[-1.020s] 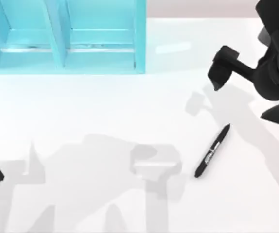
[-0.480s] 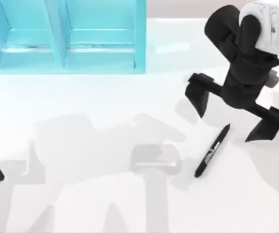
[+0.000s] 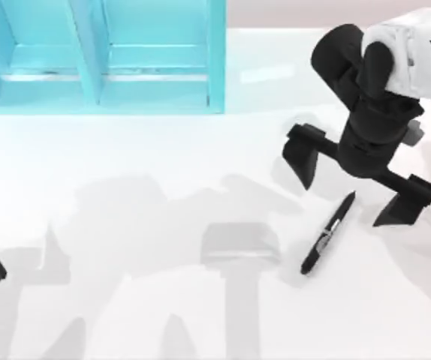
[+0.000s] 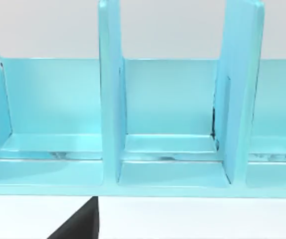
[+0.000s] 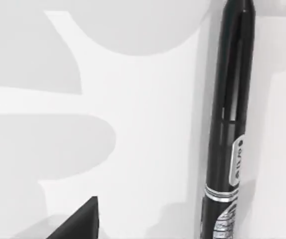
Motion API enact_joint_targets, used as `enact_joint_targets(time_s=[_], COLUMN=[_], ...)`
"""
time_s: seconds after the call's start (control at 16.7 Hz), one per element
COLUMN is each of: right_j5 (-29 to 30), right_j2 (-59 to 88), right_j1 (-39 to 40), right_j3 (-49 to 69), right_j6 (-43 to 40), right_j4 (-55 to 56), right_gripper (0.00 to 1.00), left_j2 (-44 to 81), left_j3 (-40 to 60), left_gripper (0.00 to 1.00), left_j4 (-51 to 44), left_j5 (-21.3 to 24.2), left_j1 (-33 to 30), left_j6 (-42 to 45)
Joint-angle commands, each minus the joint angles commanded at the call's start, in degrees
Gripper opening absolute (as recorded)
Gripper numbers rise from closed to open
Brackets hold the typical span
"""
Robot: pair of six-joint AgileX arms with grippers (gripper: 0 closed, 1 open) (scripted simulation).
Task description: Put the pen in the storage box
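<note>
A: Pen position?

B: The pen [image 3: 328,233] is seen lying flat on the white bench [image 3: 163,315], right of centre in the top view, set on a diagonal with one tip toward the far right and the other toward the near left. A silver-grey band is noted at mid-body; in the right wrist view the pen [image 5: 230,124] shows the same band with small printing. Nothing is touching it.

A: Right claw?

B: The right claw [image 3: 354,186] is held above the bench, just beyond the pen's far tip. Its two fingers are spread wide, one to each side of that tip's line, and nothing is gripped between them.

A: Storage box?

B: The storage box [image 3: 215,67], pale blue with upright dividers, stands at the far left of the bench, well apart from the pen. Its compartments [image 4: 170,149] are viewed close by the left wrist camera.

A: Left arm?

B: It is parked at the near left edge. Its claw's state cannot be told.
</note>
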Motion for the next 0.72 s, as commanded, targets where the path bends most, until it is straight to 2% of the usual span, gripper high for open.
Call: enact_joint_targets(time_s=[0.36,0.66,0.72], right_j5=[0.1,0.1,0.1], right_j2=[6.7,7.3,7.3], right_j1=[0.4,0.5,0.5], right_j3=[-7.1,-7.8,-7.8], right_j6=[0.5,0.6,0.6], right_j4=[14.3,15.3,15.3], right_gripper=[1.00,1.00,0.92], left_j2=[0.0,0.0,0.0], left_j3=[0.0,0.0,0.0], left_gripper=[1.00,1.00,1.00], left_j4=[0.0,0.0,0.0], left_j5=[0.0,0.0,0.0], left_j1=[0.0,0.0,0.0], left_j6=[0.0,0.0,0.0])
